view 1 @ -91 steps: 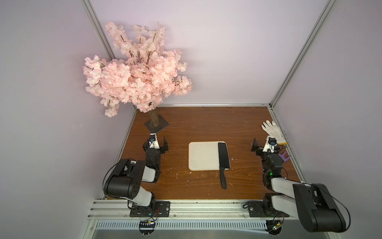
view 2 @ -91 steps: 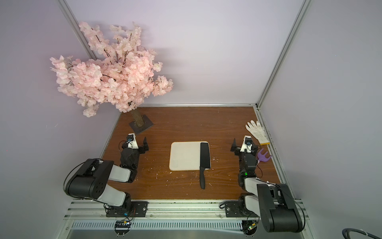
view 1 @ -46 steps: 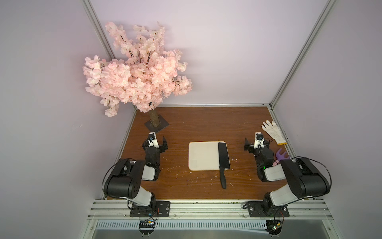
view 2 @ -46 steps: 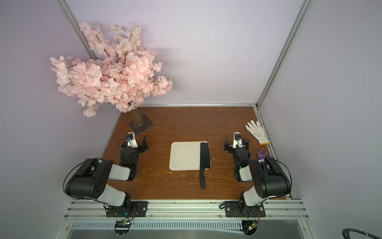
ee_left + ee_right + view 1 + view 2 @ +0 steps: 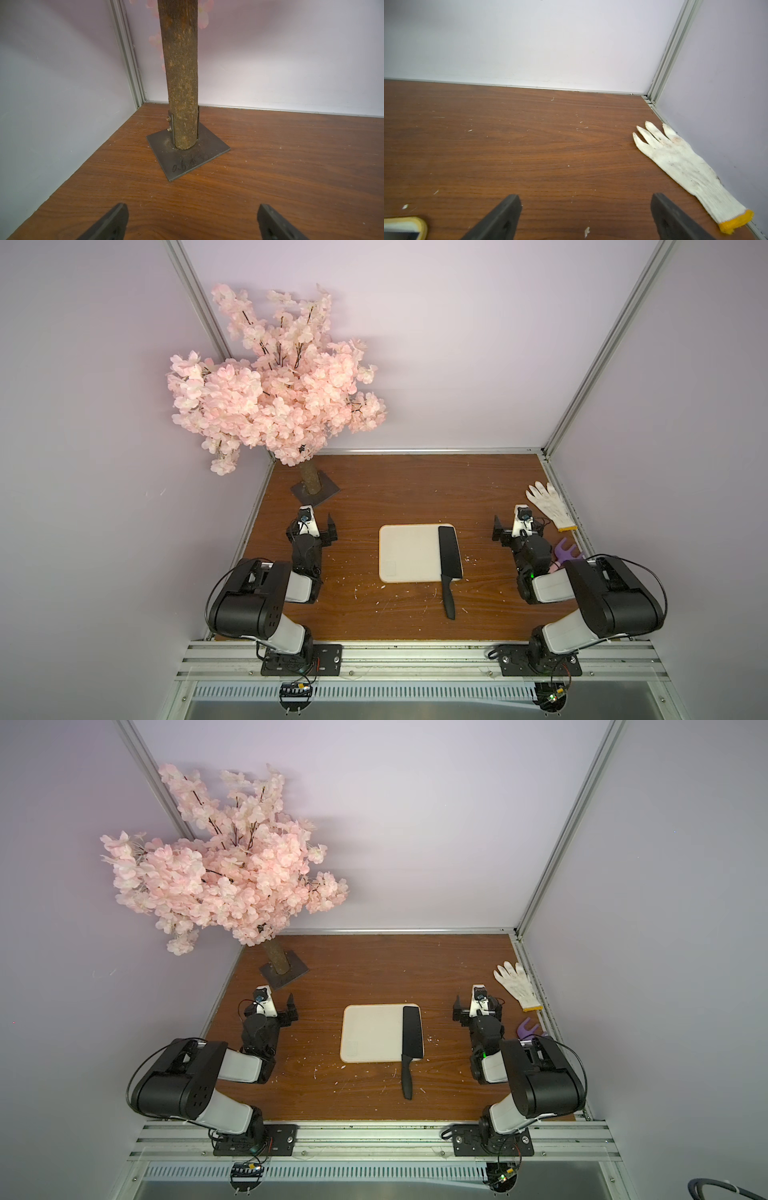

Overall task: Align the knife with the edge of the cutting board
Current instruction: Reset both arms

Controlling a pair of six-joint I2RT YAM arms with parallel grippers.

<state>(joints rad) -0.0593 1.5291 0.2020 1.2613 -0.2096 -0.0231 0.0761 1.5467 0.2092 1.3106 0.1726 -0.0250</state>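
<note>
right fingers (image 5: 500, 218), left fingers (image 5: 112, 222): splayed, empty, well apart from knife (image 5: 450, 556) | knife between them, blade along cutting board (image 5: 405, 551) edge nearest right fingers | I judge it aligned, so nothing needs holding

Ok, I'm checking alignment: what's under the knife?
The knife has its blade on the board, along one side. Its handle overhangs onto the table. The strip of board beneath the blade is covered, so that edge can't be fully seen.
</note>
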